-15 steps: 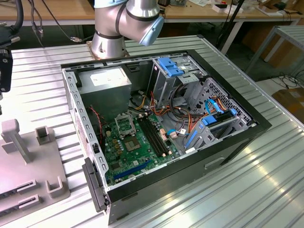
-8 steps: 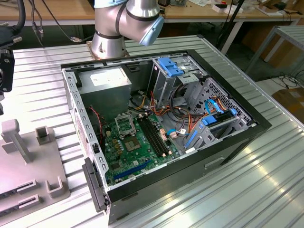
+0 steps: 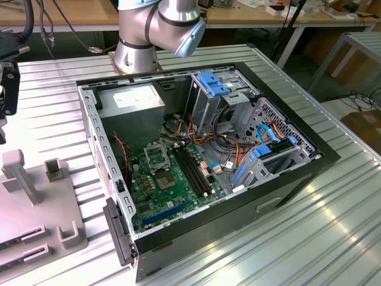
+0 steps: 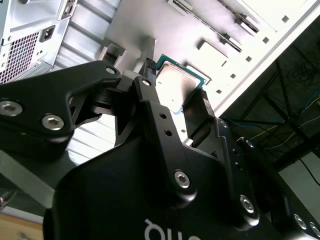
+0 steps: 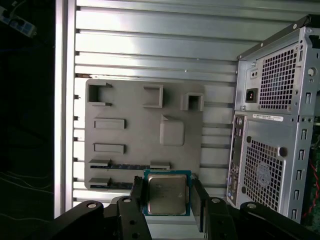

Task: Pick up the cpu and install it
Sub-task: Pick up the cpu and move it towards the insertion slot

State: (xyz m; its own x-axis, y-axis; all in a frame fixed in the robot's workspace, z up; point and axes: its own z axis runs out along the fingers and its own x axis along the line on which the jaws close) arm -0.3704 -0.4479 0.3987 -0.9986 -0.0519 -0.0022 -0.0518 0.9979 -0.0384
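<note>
Two black fingers (image 5: pixel 137 196) of the gripper (image 5: pixel 167 201) were clamped on opposite edges of the cpu (image 5: pixel 166 192), holding it flat over the grey fixture tray (image 5: pixel 125 135) — beside the computer case (image 5: pixel 272 130). It looked light, stiff and thin, probably fragile underneath, so gripping by the edges seemed safest.

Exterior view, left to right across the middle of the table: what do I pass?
grey fixture plate → computer case wall → CPU socket → memory slots → drive cage with blue latches
</note>
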